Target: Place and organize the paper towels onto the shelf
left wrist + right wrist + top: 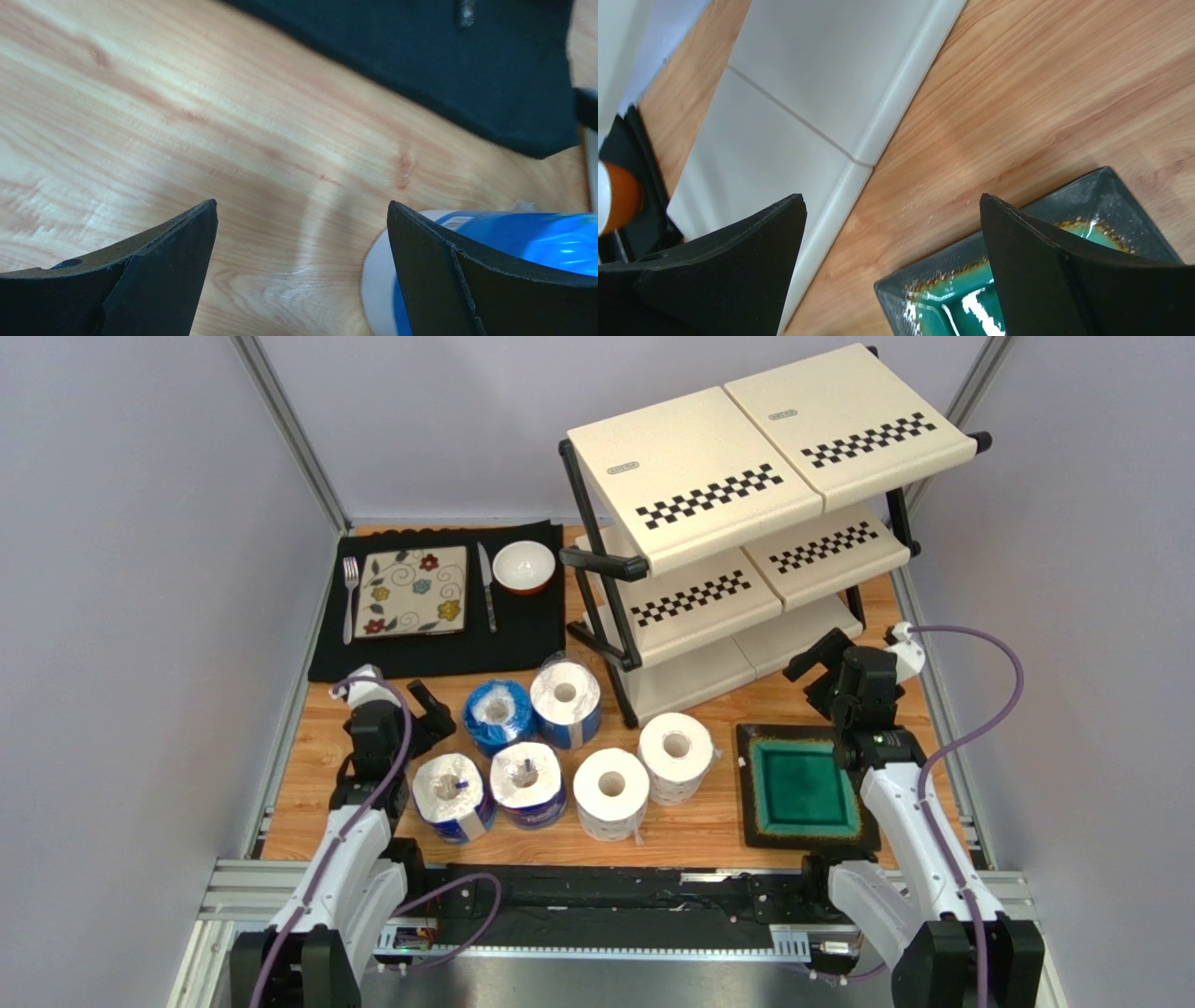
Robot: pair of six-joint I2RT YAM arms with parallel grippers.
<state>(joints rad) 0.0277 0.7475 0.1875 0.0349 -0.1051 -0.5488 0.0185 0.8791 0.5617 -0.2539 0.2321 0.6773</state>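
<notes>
Six paper towels stand on the wood table in front of the shelf [758, 490]. Four are blue-wrapped [498, 714] [565, 703] [452, 795] [528, 784] and two are plain white [612, 793] [676, 756]. My left gripper [404, 697] is open and empty, just left of the blue rolls. In the left wrist view it [302, 206] hovers over bare wood, with a blue-wrapped roll [505, 234] behind its right finger. My right gripper [831, 661] is open and empty by the shelf's bottom tier. In the right wrist view it [892, 199] sits between that cream panel [808, 105] and the green tray [955, 297].
A black mat [421, 651] at the back left holds a flowered plate [411, 591], fork [349, 595], knife [485, 585] and a small bowl [523, 564]. The green square tray [800, 784] lies right of the rolls. Grey walls enclose the table.
</notes>
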